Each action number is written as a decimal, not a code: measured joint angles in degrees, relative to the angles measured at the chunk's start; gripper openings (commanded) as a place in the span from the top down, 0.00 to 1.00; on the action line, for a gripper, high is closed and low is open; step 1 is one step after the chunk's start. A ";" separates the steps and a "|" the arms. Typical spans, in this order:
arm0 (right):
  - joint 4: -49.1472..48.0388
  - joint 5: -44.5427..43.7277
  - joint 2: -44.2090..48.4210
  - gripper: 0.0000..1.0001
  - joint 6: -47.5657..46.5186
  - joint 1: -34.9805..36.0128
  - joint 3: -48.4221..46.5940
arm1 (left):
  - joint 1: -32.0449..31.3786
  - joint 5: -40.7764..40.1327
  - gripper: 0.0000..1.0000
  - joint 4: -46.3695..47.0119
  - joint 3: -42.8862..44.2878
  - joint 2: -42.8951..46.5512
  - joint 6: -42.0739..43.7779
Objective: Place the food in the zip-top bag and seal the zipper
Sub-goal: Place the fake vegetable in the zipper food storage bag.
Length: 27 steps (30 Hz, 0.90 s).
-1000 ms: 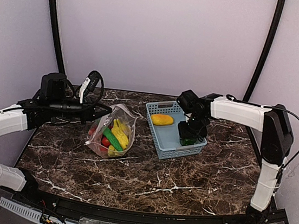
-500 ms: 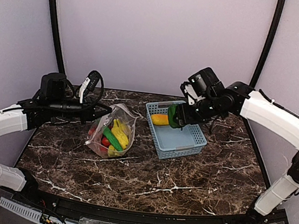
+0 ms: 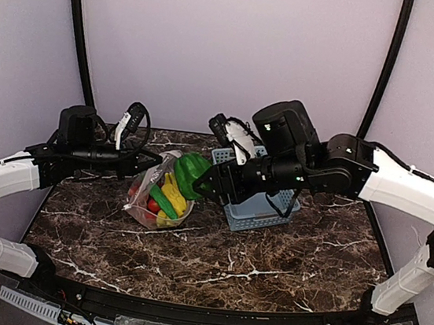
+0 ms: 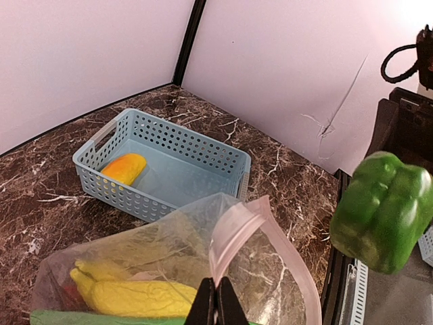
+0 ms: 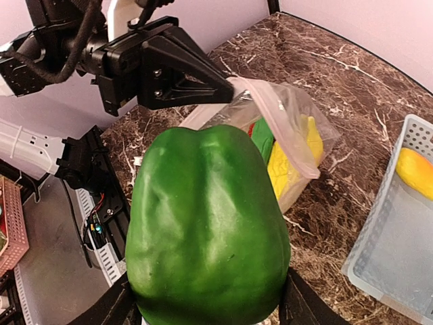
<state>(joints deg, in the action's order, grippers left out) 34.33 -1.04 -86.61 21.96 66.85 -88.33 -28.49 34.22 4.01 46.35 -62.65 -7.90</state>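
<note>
The right claw (image 3: 207, 183) grasps a green pepper (image 3: 189, 172), in the air just beside the mouth of the bag (image 3: 148, 206); the left claw (image 3: 151, 160) is clenched on its zipper strip (image 4: 237, 220); bananas (image 3: 174, 198) lie inside; an orange piece (image 4: 122, 168) sits in the basket (image 4: 203, 159)

**Right arm holds green pepper at bag mouth**

Right gripper (image 3: 201, 181) clamps a green pepper (image 3: 189, 172) in the air, right up against the right side of the raised mouth of the zip-top bag (image 3: 147, 203). Left gripper (image 3: 154, 159), jaws closed, pinches the bag's upper edge from the left. The bag's bottom rests on the marble table (image 3: 228, 267). Inside: yellow bananas (image 3: 175, 197), a long green vegetable (image 3: 162, 202) and a red round fruit (image 3: 152, 206). Light-blue basket (image 3: 263, 209) sits right of the bag, largely hidden behind the right arm.
</note>
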 measured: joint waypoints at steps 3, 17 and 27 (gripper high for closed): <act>-1.14 -0.07 -2.62 0.39 0.00 1.95 -1.49 | 0.00 0.04 0.99 0.02 0.00 0.00 -0.02; 5.09 -7.23 -19.23 0.41 2.08 3.65 -15.19 | 0.00 0.20 0.99 0.02 0.00 0.00 0.00; 17.00 -14.56 -27.43 0.40 3.30 3.65 -27.82 | 0.00 0.20 0.99 0.02 0.00 0.02 0.00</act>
<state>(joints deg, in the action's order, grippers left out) 51.33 -15.59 -114.04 25.26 70.50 -116.16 -28.49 34.41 4.03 46.35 -62.63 -7.90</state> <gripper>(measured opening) 0.615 0.010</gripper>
